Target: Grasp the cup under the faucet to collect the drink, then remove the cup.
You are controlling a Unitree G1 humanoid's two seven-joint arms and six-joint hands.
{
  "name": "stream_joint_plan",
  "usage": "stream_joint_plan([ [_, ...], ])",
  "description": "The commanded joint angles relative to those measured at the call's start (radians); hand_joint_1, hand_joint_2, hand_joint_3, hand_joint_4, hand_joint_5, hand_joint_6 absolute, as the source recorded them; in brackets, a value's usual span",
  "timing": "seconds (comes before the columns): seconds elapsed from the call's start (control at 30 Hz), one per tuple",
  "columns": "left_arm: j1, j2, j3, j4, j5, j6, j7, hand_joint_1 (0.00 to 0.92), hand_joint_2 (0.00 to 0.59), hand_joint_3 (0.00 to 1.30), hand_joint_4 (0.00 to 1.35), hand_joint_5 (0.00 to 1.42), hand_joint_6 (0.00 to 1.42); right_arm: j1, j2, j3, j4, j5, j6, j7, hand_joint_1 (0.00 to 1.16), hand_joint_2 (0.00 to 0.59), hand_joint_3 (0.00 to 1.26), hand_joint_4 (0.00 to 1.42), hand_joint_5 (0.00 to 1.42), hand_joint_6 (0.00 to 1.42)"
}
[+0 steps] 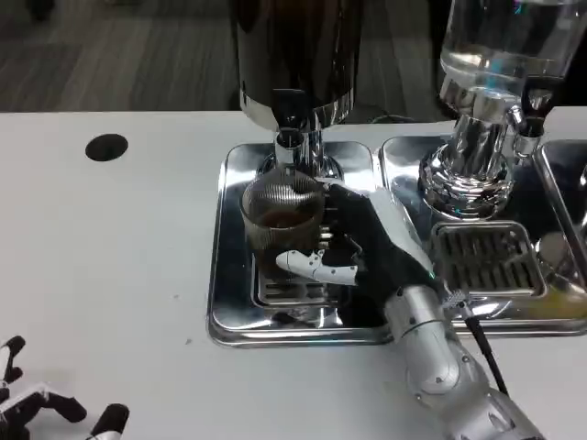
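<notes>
White table (110, 238), dark floor beyond. Right hand (362, 243) is at the ribbed cup (282, 215), fingers closing round its lower side; cup sits just left of the palm, on the steel drip tray (229, 275) directly under the faucet (289, 137), brown drink inside. Left hand (46, 408) rests well apart at the table's near edge, fingers spread, holding nothing.

One ribbed cup (282, 213), two dispensers (295, 55) (486, 101), three steel drip trays (229, 275) (559, 316), two hands (367, 243) (46, 412).
</notes>
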Motion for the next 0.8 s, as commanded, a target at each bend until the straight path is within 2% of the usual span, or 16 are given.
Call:
stream_joint_plan([
  [0.03, 0.0, -0.004, 0.015, 0.018, -0.024, -0.024, 0.012, 0.007, 0.177, 0.75, 0.07, 0.22, 0.15, 0.003, 0.004, -0.011, 0.004, 0.007, -0.032, -0.026, 0.8, 0.176, 0.55, 0.58, 0.43, 0.39],
  [0.47, -0.016, -0.003, 0.007, 0.03, -0.02, -0.031, 0.0, 0.016, 0.174, 0.75, 0.07, 0.22, 0.15, 0.046, -0.017, -0.02, -0.054, 0.004, -0.05, -0.042, 0.79, 0.184, 0.6, 0.62, 0.47, 0.39],
  [0.67, -0.044, -0.005, -0.01, 0.014, -0.007, -0.02, -0.018, 0.018, 0.174, 0.75, 0.07, 0.22, 0.15, 0.074, -0.031, -0.022, -0.116, 0.0, -0.035, -0.034, 0.79, 0.184, 0.6, 0.62, 0.47, 0.39],
  [0.8, -0.065, -0.003, -0.022, -0.009, 0.005, -0.01, -0.035, 0.019, 0.174, 0.74, 0.07, 0.22, 0.15, 0.122, -0.052, -0.038, -0.196, 0.007, -0.009, -0.015, 0.79, 0.18, 0.6, 0.62, 0.47, 0.39],
])
